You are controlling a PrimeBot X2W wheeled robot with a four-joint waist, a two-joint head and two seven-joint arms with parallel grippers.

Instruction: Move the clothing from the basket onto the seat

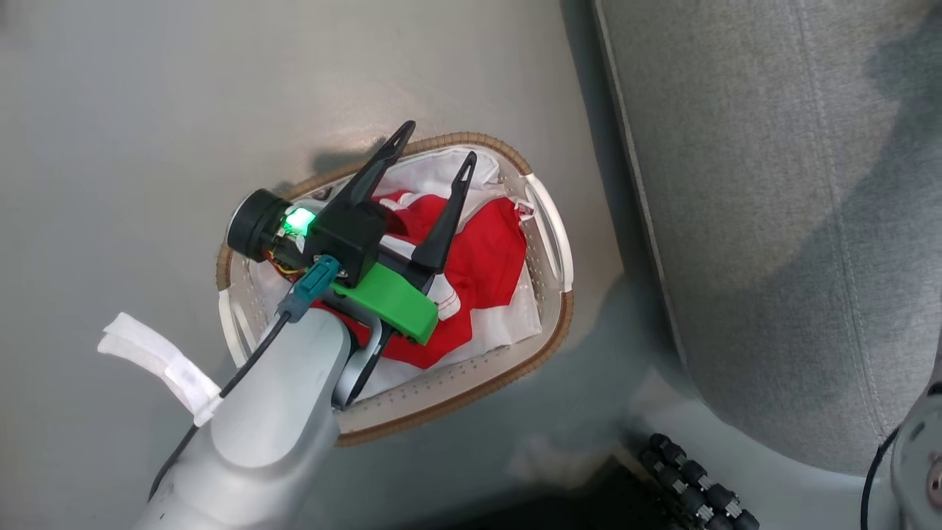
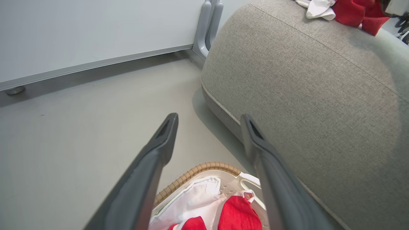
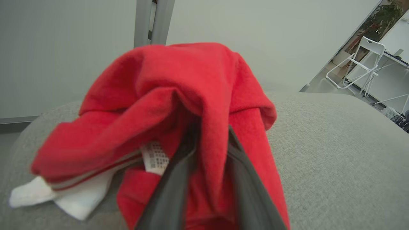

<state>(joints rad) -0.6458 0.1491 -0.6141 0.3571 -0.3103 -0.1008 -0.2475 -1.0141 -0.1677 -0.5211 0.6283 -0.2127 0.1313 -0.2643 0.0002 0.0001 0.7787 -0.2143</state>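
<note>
Here, red clothing (image 3: 191, 95) bunched, white-trimmed; more crumpled in basket (image 1: 565, 324).

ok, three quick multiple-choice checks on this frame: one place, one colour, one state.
1. Where does the basket stand?
A. on a table
B. on the floor beside the seat
C. on a chair

2. What colour is the basket's rim?
A. blue
B. black
C. brown

3. The left end effector is:
A. open, over the clothing in the basket
B. shut on a garment
C. shut and empty

Answers:
1 B: the head view shows it on the grey floor next to the couch.
2 C: the woven-look band is brown.
3 A: its fingers stand spread with nothing between them.
</note>
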